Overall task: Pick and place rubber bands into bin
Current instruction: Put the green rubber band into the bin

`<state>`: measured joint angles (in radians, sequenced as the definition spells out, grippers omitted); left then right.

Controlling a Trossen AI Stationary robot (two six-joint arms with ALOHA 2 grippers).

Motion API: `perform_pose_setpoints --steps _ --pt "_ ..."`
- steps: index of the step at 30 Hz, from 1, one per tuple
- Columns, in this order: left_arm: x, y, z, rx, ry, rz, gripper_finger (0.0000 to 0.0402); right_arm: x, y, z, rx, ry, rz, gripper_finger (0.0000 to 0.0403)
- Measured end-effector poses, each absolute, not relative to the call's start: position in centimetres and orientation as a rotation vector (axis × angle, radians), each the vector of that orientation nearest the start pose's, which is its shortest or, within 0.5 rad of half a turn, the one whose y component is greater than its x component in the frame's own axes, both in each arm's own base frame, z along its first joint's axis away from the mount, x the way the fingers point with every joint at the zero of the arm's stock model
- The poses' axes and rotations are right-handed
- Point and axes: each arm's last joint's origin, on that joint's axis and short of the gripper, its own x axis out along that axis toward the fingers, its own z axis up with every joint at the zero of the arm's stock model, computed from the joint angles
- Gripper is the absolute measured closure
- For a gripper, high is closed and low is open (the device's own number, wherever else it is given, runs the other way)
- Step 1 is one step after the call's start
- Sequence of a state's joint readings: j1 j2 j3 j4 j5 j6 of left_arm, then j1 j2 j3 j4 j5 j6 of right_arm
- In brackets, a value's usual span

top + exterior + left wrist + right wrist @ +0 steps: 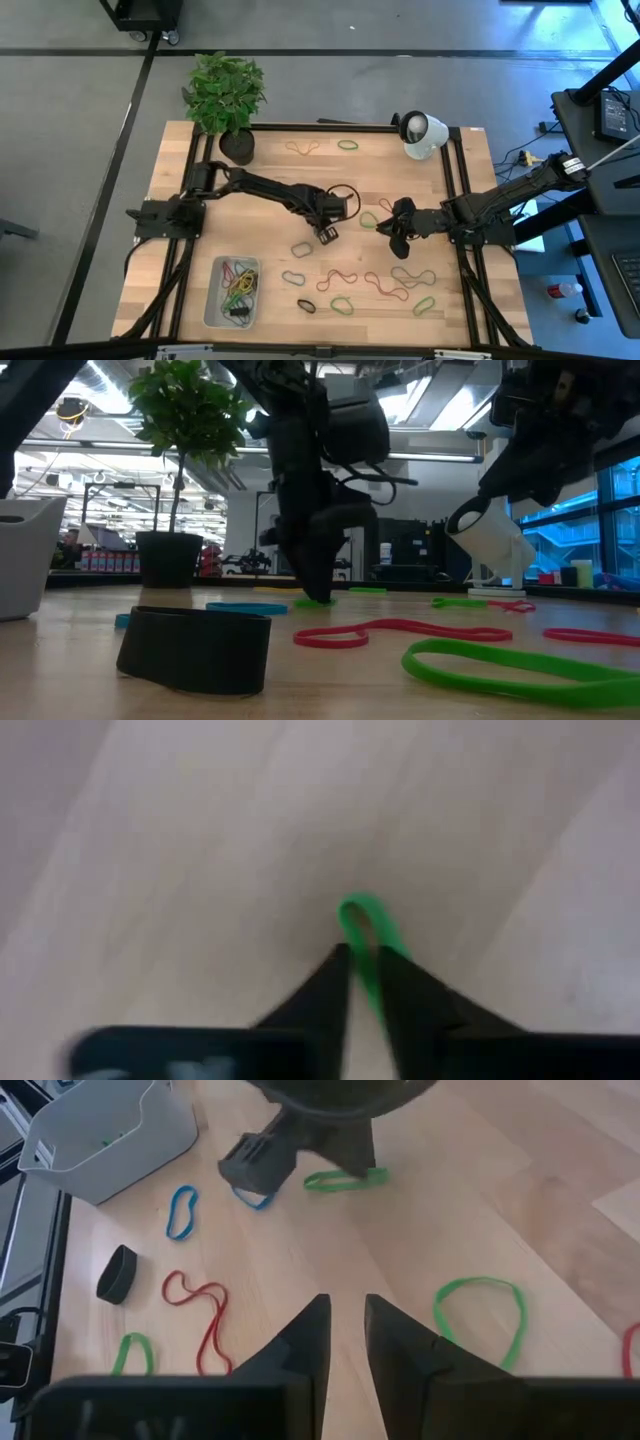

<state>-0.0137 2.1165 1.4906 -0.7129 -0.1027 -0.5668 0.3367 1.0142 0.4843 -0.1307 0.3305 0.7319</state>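
The bin [212, 300], a pale tray, sits near the table's near left corner with several rubber bands inside; it also shows in the right wrist view [110, 1130]. Loose bands lie scattered over the table's middle and near right: red [340, 275], green [342, 303], black [306, 306], blue [180, 1210]. My left gripper [365, 960] is down at the table's middle, shut on a green rubber band [360, 915]. My right gripper [346, 1315] hovers just to its right, its fingers a narrow gap apart, holding nothing. A green band [480, 1315] lies beside it. My left gripper pinches the green rubber band [372, 948] between its two fingertips, coming from above and pointing down. The loop's free end [358, 912] sticks out past the tips. In the right wrist view the band [345, 1180] lies flat on the wood under the fingers.
A potted plant [237, 145] stands at the far left of the table and a white rounded object [423, 135] at the far right. More bands lie along the far edge [347, 145]. A black band [195, 648] stands on edge close to the low camera.
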Motion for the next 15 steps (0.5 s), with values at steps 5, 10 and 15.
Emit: perform_pose_setpoints --steps 5,10,15 --pt "39.8 -1.9 16.7 -0.471 1.298 0.450 0.0399 18.9 5.7 19.7 0.499 0.604 -0.193 0.0334" --pt "37.0 -3.8 22.5 -0.534 1.225 0.526 0.0399 18.9 5.8 19.7 0.503 0.621 -0.161 0.0334" --pt "33.0 -7.0 27.6 -0.633 1.141 0.565 0.0400 18.9 5.8 19.6 0.471 0.632 -0.154 0.0334"
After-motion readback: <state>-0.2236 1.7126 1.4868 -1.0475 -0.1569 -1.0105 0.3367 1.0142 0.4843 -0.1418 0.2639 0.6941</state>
